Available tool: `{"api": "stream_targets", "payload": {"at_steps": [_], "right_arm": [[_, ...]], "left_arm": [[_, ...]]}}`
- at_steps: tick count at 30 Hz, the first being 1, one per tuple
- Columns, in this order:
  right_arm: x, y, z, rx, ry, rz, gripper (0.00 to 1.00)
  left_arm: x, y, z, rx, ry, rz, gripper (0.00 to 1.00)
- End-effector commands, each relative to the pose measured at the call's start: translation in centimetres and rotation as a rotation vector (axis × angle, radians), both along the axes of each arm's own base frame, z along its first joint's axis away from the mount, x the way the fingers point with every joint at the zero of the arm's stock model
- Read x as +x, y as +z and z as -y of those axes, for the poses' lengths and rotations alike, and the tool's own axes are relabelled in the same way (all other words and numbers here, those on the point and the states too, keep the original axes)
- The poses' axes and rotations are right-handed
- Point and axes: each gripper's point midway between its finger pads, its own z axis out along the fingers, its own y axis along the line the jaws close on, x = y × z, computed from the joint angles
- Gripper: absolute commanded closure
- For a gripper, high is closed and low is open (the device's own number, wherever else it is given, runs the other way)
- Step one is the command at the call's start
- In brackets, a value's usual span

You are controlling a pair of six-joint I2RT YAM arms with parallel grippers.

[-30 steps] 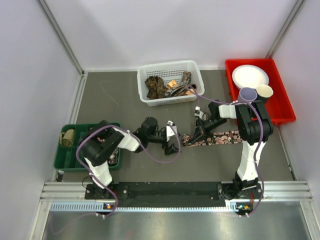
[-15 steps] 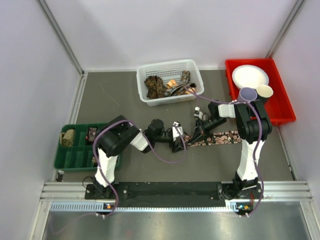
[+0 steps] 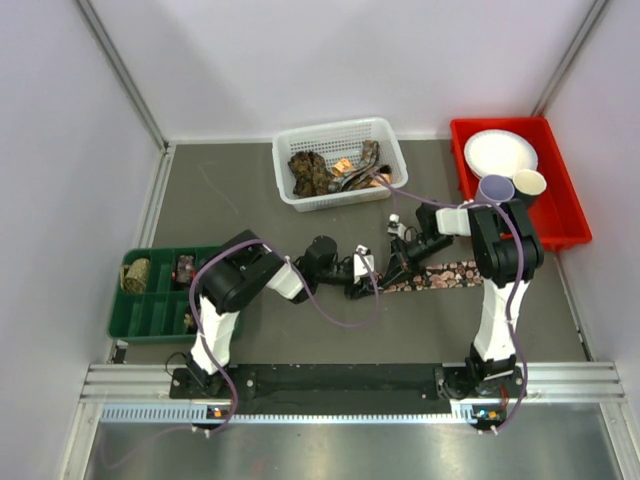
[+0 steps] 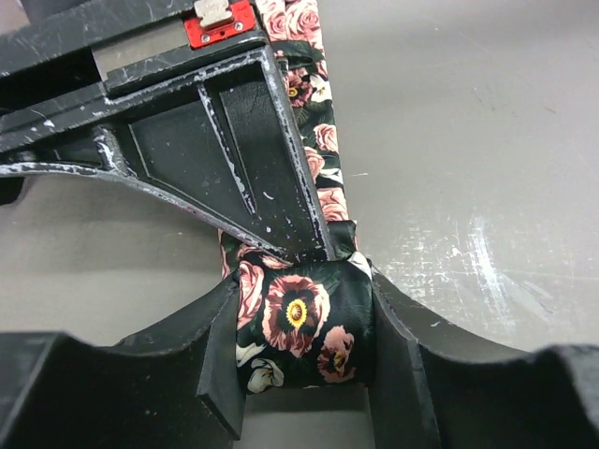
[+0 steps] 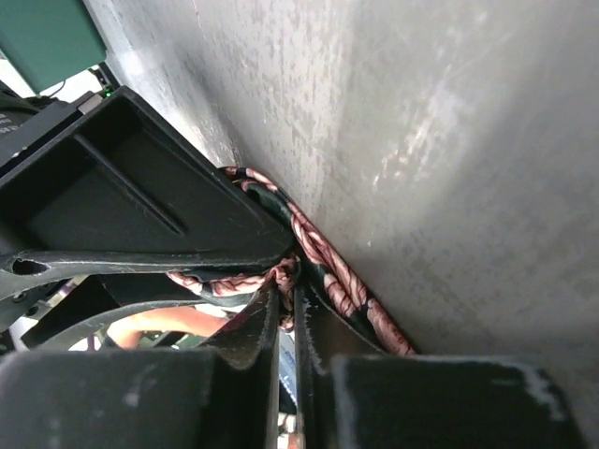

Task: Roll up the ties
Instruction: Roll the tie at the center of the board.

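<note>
Wide overhead view; close wrist views share tie [image 4: 299,323].

Dark tie [image 4: 301,325] with pink roses; white mesh basket [image 3: 335,132]

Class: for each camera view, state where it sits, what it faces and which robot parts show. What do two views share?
Top external: high behind the bases, looking down on the grey table; left arm and right arm show.
Left wrist: on left arm, facing the left gripper clamping the rolled end of the dark rose-print fabric necktie.
Right wrist: on right arm, facing the right gripper pinching that necktie.
Shared: both wrist views show the necktie and the other gripper.
</note>
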Motion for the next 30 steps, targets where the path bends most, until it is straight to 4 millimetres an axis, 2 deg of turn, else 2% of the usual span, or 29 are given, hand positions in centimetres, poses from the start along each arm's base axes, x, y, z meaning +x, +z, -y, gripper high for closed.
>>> {"api": "stream_targets", "payload": {"at_steps": [1, 3, 4, 7, 9, 10, 15, 16, 20, 23, 30], "right_arm": [[-1.2, -2.3, 1.2, -0.131, 0.080, 0.093, 0.88], [-0.9, -1.6, 1.4, -0.111, 0.071, 0.109, 0.81], [-0.9, -1.0, 1.5, -0.092, 0.065, 0.105, 0.70], [-0.2, 0.9, 2.5, -0.043, 0.028, 0.138, 0.52], [0.5, 2.1, 3.2, -0.020, 0.005, 0.181, 0.48], [0.7, 2.7, 3.1, 0.004, 0.002, 0.197, 0.41], [1.4, 4.4, 2.3, 0.065, -0.032, 0.247, 0.44], [1.3, 4.6, 1.9, 0.092, -0.035, 0.240, 0.46], [0.9, 4.7, 0.3, 0.134, -0.022, 0.196, 0.56], [0.4, 4.4, -0.5, 0.145, -0.003, 0.195, 0.57], [0.7, 4.1, -1.2, 0.132, 0.009, 0.205, 0.56]], "left_arm": [[0.0, -1.9, -1.0, 0.143, 0.023, -0.035, 0.79], [-0.5, -2.4, -2.0, 0.179, 0.027, -0.044, 0.84], [-0.7, -2.7, -2.5, 0.200, 0.029, -0.040, 0.85], [-2.0, -4.3, -4.4, 0.298, 0.035, -0.092, 0.88], [-2.7, -5.0, -5.5, 0.363, 0.037, -0.131, 0.89], [-2.9, -5.1, -5.7, 0.380, 0.036, -0.134, 0.89], [-3.1, -5.6, -7.3, 0.512, 0.076, -0.207, 0.94], [-2.7, -5.2, -6.9, 0.514, 0.080, -0.206, 0.95], [-2.5, -4.9, -6.5, 0.573, 0.100, -0.226, 0.97], [-2.6, -5.0, -6.4, 0.624, 0.123, -0.254, 0.97], [-2.9, -5.2, -6.2, 0.688, 0.170, -0.261, 0.97]]}}
